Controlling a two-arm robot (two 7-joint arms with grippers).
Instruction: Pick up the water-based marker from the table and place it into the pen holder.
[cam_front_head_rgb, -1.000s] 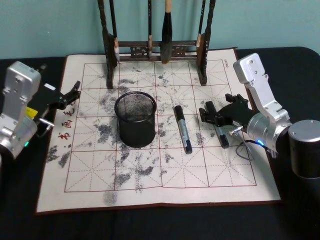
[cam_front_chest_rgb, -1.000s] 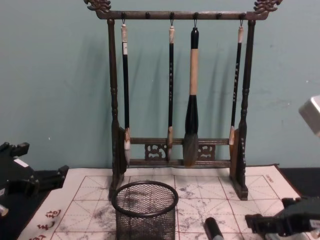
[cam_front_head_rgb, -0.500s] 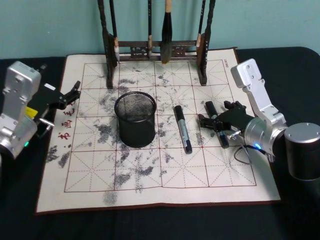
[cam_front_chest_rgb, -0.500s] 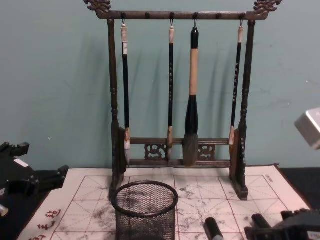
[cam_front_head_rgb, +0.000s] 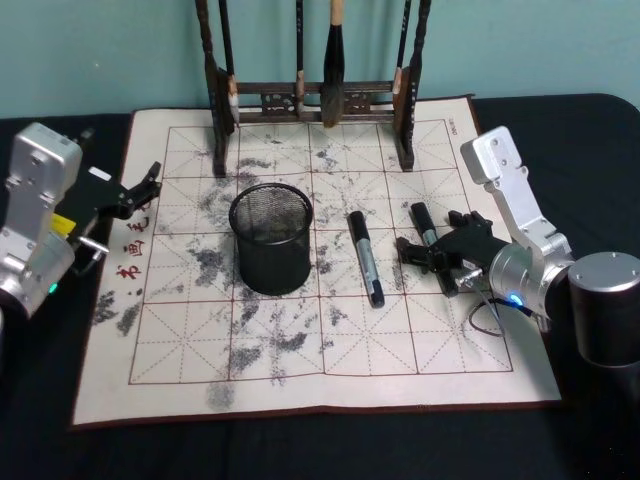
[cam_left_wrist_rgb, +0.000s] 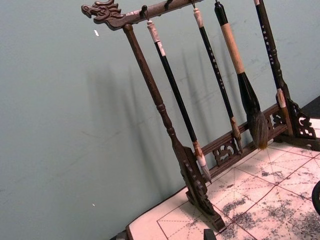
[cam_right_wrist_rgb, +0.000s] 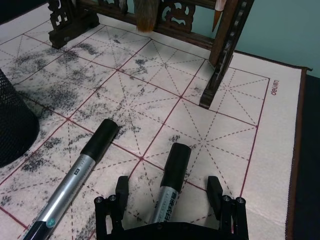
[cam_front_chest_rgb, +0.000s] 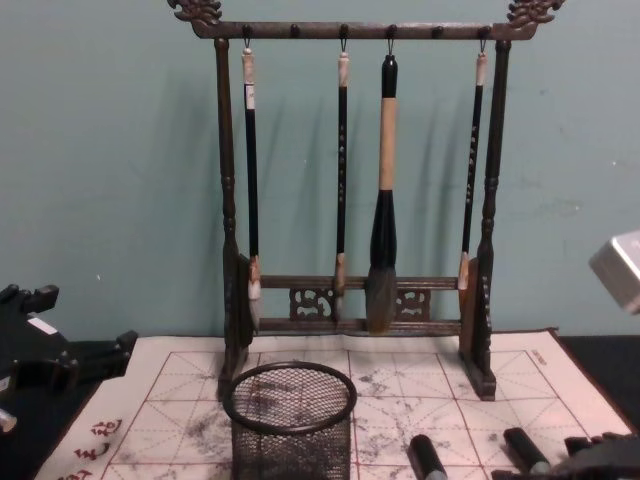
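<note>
Two black-capped, silver-barrelled water-based markers lie on the cream mat (cam_front_head_rgb: 330, 370) right of the pen holder (cam_front_head_rgb: 271, 237), a black mesh cup that is empty. One marker (cam_front_head_rgb: 365, 258) lies free beside the cup. The other marker (cam_front_head_rgb: 422, 222) lies between the open fingers of my right gripper (cam_front_head_rgb: 440, 255). In the right wrist view the fingers (cam_right_wrist_rgb: 120, 192) stand on either side of this marker (cam_right_wrist_rgb: 172, 175) without touching it, and the free marker (cam_right_wrist_rgb: 80, 170) lies alongside. My left gripper (cam_front_head_rgb: 140, 190) rests open at the mat's left edge.
A dark wooden brush rack (cam_front_head_rgb: 315, 95) with several hanging brushes stands at the back of the mat; its right foot (cam_right_wrist_rgb: 215, 87) is just beyond the straddled marker. Black tabletop (cam_front_head_rgb: 300, 450) surrounds the mat.
My right gripper has sunk toward the mat and drawn back along the right-hand marker, so more of its cap shows beyond the fingers. The left arm has not moved.
</note>
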